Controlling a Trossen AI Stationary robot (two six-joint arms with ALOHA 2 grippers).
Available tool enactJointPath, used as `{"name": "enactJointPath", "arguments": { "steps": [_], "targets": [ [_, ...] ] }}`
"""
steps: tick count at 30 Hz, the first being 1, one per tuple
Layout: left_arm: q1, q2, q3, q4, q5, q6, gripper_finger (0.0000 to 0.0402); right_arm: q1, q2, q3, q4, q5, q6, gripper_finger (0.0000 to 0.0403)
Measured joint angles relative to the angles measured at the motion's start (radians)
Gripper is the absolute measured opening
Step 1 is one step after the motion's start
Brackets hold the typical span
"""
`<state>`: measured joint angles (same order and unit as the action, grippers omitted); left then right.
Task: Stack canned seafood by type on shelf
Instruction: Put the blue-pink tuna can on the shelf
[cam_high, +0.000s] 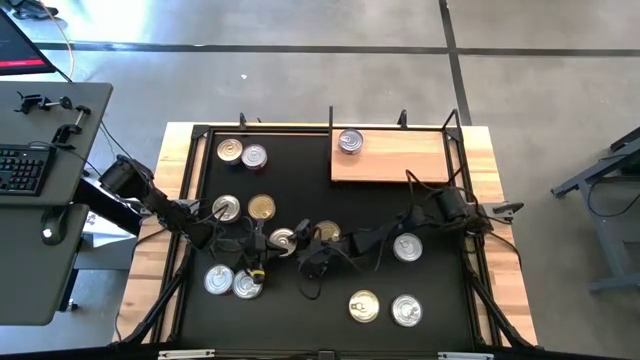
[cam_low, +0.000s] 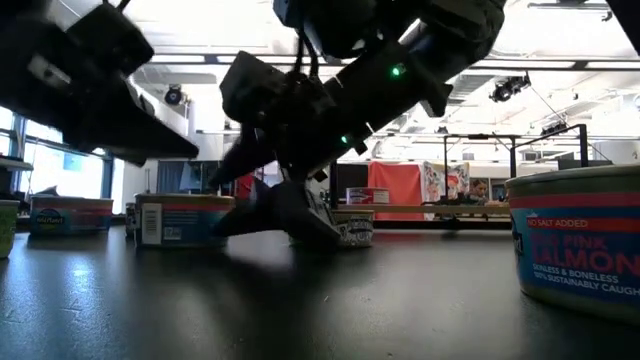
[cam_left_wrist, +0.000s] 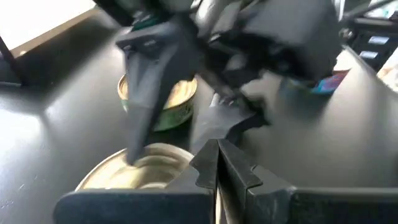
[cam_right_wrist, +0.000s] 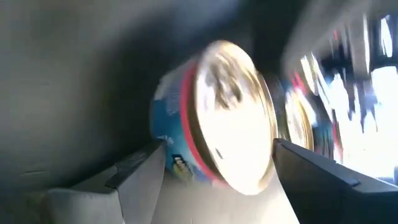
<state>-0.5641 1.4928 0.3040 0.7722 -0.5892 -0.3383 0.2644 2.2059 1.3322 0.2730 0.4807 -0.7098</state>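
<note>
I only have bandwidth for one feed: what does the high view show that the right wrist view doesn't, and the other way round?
Only the high view shows the shelf with one silver-topped can on it, the other cans spread over the black table, and the left gripper near the middle. Only the right wrist view shows the open fingers of the right gripper either side of a blue and red can. Both show cans on the table.

One silver-topped tin (cam_high: 349, 141) stands on the shelf (cam_high: 400, 160); others (cam_high: 363, 306) scattered.
</note>
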Motion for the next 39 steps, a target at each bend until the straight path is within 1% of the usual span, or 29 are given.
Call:
{"name": "enactJointPath", "arguments": {
  "steps": [2,5,8,10,12,15,17,20,22,24,26,28,29,31,35,38,39],
  "targets": [
    [-0.009,-0.023,0.017,-0.003,0.000,0.016,0.0001,0.011,-0.014,0.005,-0.027,0.088,0.110,0.0286],
    [-0.023,-0.061,0.061,-0.105,-0.032,0.037,0.0001,0.027,-0.076,0.009,-0.083,0.109,0.231,0.0286],
    [-0.025,-0.087,0.129,-0.294,-0.088,0.025,0.0000,0.047,-0.134,0.011,-0.210,0.109,0.420,0.0286],
    [-0.010,-0.088,0.187,-0.455,-0.126,-0.045,0.0000,0.064,-0.167,0.009,-0.325,0.105,0.551,0.0286],
    [0.025,-0.086,0.249,-0.648,-0.136,-0.161,0.0000,0.084,-0.204,0.009,-0.433,0.106,0.674,0.0286],
    [0.096,-0.065,0.324,-0.886,-0.102,-0.321,0.0000,0.113,-0.240,0.009,-0.574,0.112,0.842,0.0286],
    [0.149,-0.044,0.346,-0.983,-0.063,-0.383,0.0000,0.134,-0.252,0.008,-0.642,0.113,0.926,0.0286],
    [0.228,-0.006,0.352,-0.997,0.038,-0.381,0.0000,0.159,-0.266,0.008,-0.682,0.116,0.980,0.0286],
    [0.270,0.019,0.356,-0.948,0.083,-0.339,0.0000,0.173,-0.267,0.008,-0.687,0.121,0.988,0.0286],
    [0.296,0.048,0.357,-0.874,0.107,-0.272,0.0000,0.182,-0.265,0.008,-0.690,0.121,0.989,0.0286],
    [0.307,0.067,0.355,-0.764,0.163,-0.137,0.0000,0.186,-0.265,0.008,-0.688,0.122,0.989,0.0286],
    [0.293,0.071,0.352,-0.680,0.269,0.039,0.0000,0.189,-0.265,0.008,-0.690,0.122,0.989,0.0286],
    [0.276,0.067,0.353,-0.655,0.303,0.104,0.0000,0.189,-0.265,0.008,-0.693,0.121,0.990,0.0286],
    [0.234,0.043,0.374,-0.657,0.287,0.188,0.0000,0.188,-0.265,0.008,-0.697,0.122,0.990,0.0286],
    [0.135,0.012,0.429,-0.716,0.114,0.267,0.0000,0.188,-0.265,0.008,-0.700,0.122,0.989,0.0286],
    [0.064,0.012,0.459,-0.744,0.099,0.298,0.0001,0.188,-0.265,0.004,-0.671,0.122,0.956,0.0286],
    [0.043,0.012,0.462,-0.744,0.096,0.299,0.0003,0.188,-0.263,-0.013,-0.621,0.122,0.928,0.0286]
  ]
}}
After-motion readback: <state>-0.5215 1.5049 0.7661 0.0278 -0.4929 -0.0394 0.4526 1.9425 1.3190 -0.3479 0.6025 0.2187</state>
